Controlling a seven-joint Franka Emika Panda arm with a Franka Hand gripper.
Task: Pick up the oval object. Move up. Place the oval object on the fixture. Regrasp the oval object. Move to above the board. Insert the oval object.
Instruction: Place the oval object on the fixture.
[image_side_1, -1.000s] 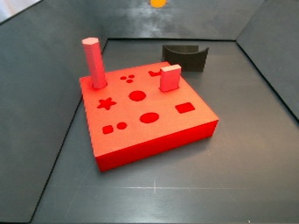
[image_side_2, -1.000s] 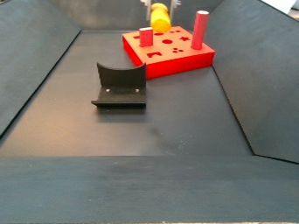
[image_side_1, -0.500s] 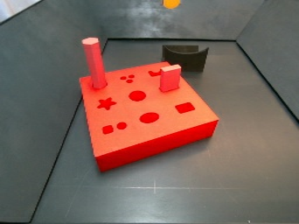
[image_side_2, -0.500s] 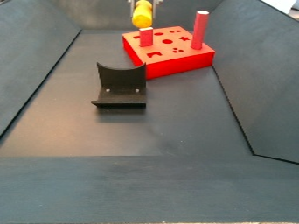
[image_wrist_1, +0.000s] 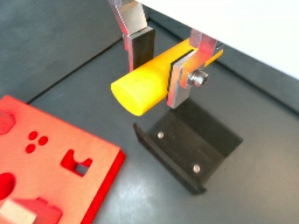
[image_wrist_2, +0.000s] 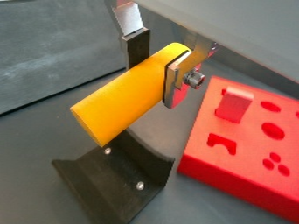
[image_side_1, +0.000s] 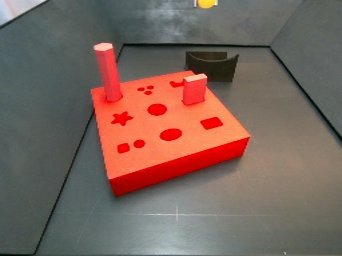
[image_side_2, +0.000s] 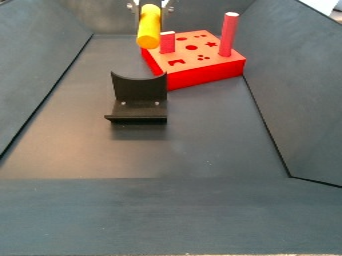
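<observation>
I count one oval object (image_wrist_1: 149, 80), one fixture (image_side_2: 136, 97), one board (image_side_1: 163, 126), one tall red cylinder (image_side_1: 106, 72) and one red block (image_side_1: 194, 89), both standing in the board. The oval object is a smooth yellow-orange peg with flat ends, plain all over. My end effector (image_wrist_2: 156, 64) is pinching it between the silver fingers (image_wrist_2: 179, 80) in both wrist views, with most of its length sticking out past them. In a side view the peg (image_side_2: 148, 25) hangs in the air at the upper middle of the frame, left of the board and above the fixture, touching neither. The fixture stands apart from the board on the dark surface (image_side_2: 174, 150).
</observation>
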